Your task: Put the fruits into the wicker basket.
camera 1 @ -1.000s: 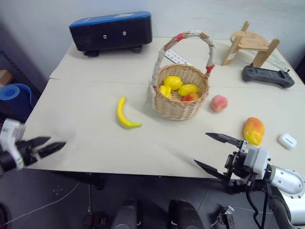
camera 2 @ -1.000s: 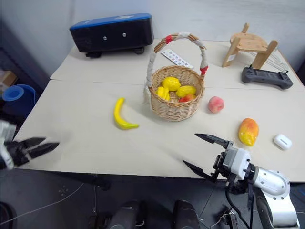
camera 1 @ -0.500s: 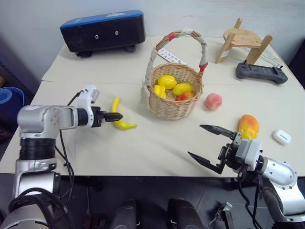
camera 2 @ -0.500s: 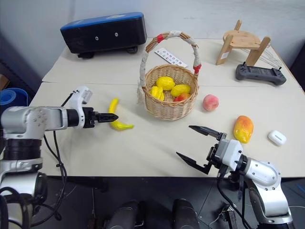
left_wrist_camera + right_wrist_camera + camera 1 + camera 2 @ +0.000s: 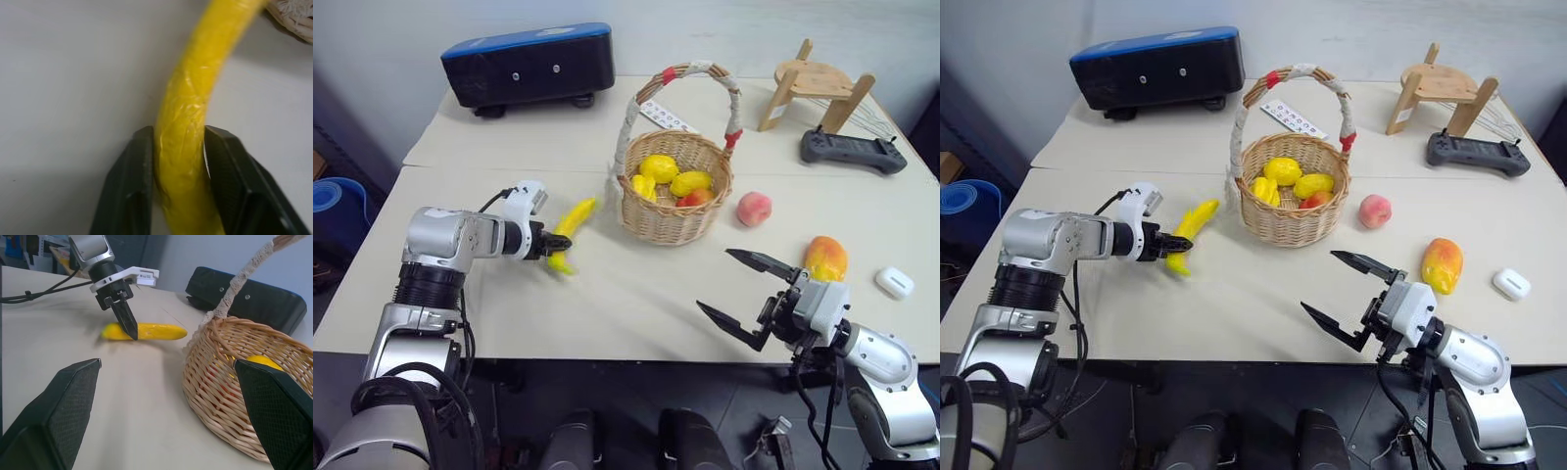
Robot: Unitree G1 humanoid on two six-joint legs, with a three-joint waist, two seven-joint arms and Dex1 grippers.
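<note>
My left gripper (image 5: pixel 554 251) is shut on the yellow banana (image 5: pixel 572 221), its two black fingers (image 5: pixel 138 161) pressing the banana (image 5: pixel 188 122) near one end. The banana's other end points toward the wicker basket (image 5: pixel 677 217), just left of it. The basket holds yellow lemon-like fruits (image 5: pixel 658 167) and a reddish fruit. To its right, a pink peach (image 5: pixel 754 208) and an orange-yellow mango (image 5: pixel 828 258) lie on the table. My right gripper (image 5: pixel 716 280) hangs open over the table's front edge, near the mango, holding nothing.
A blue-topped black case (image 5: pixel 529 65) stands at the back left. At the back right are a wooden stand (image 5: pixel 817 84) and a black controller (image 5: pixel 852 151). A small white case (image 5: pixel 895 282) lies beside the mango. A white card (image 5: pixel 664 116) lies behind the basket.
My left arm swung in from beyond the table's left edge to the banana and shut on it. The banana has turned, its far end now toward the basket. The right gripper stayed put.
</note>
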